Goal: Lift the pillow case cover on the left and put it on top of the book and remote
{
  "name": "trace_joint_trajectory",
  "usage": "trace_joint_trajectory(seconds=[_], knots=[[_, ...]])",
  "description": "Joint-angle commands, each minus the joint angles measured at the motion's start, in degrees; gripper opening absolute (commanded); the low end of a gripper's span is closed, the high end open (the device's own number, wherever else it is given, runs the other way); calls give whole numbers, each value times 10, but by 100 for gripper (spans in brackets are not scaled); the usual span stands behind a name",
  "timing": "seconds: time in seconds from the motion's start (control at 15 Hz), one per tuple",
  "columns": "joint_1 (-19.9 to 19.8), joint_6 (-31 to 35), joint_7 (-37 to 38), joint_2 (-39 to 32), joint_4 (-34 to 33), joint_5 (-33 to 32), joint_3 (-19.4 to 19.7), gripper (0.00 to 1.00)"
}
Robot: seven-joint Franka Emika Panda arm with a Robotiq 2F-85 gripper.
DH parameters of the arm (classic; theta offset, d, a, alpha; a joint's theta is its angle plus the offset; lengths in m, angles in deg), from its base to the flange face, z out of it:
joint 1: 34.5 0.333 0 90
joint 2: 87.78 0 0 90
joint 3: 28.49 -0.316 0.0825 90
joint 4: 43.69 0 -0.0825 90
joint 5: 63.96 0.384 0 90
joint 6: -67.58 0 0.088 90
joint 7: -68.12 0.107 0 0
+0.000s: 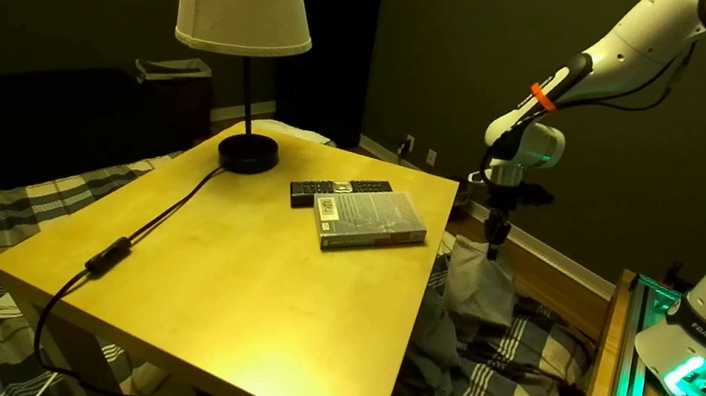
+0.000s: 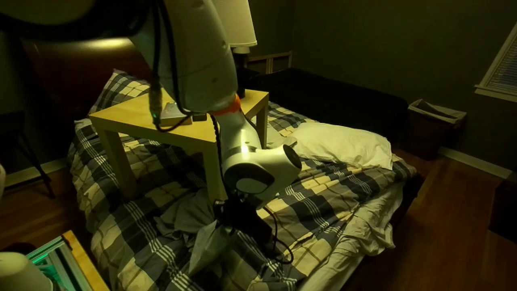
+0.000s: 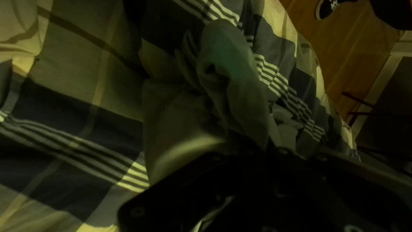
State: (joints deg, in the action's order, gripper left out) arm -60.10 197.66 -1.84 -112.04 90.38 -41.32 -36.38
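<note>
The grey pillow case cover (image 1: 480,287) hangs from my gripper (image 1: 494,245) beside the table, over the bed. It also shows in an exterior view (image 2: 207,247) and in the wrist view (image 3: 180,119). The fingers are shut on its upper edge; its lower part hangs in folds. The book (image 1: 369,219) lies on the table, partly over the black remote (image 1: 305,193). In an exterior view the arm partly hides the book (image 2: 173,113) and most of the remote (image 2: 199,117). My gripper is lower than the tabletop and off its edge.
The wooden table (image 1: 220,305) stands on the plaid bed (image 2: 307,210). A lamp (image 1: 249,152) stands on the table, with its cord (image 1: 180,201) running to the near edge. A white pillow (image 2: 343,143) lies on the bed. More grey cloth (image 1: 432,347) lies beside the table.
</note>
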Motion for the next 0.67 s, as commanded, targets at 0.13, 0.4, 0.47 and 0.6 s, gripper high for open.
trace_joint_trajectory(seconds=[0.13,0.4,0.47,0.6], knots=[[64,-19,18,216,102,-3,59,1],[109,-23,14,236,96,-4,103,5],[119,-33,17,266,111,-7,111,5],[130,-36,25,304,135,-11,117,5]])
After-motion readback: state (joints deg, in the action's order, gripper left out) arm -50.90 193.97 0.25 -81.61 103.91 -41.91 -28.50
